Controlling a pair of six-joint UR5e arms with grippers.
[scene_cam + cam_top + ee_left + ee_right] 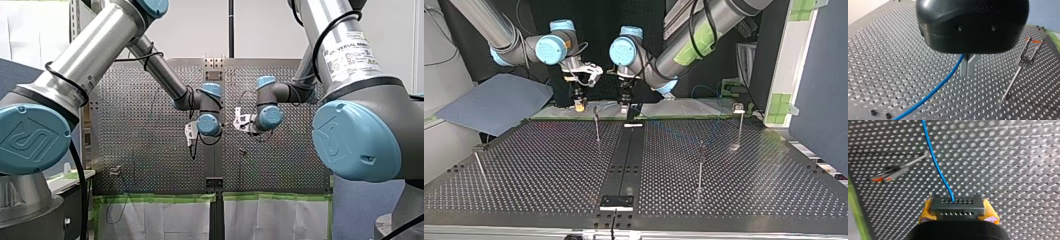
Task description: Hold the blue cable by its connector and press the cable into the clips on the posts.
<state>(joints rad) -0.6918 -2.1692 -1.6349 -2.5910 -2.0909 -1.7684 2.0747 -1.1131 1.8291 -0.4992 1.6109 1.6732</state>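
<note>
Right wrist view: my right fingers (926,211) pinch the connector (957,208), left fingers (965,69) closed on the blue cable (935,90), already clipped into one of the posts (700,167), I'd say.

Thin blue cable (935,162) comes out of dark grey connector block (957,206) w/ two rows of small holes. Block sits clamped btwn yellow pads of my right pincer (958,216). Cable hangs above perforated metal counter (549,165), then runs up btwn closed metal fingers of my left pincer (967,74). Slim metal posts (700,167) w/ clips on top stand well apart on counter. One post (1020,67) is beside left pincer, apart from cable.
</note>
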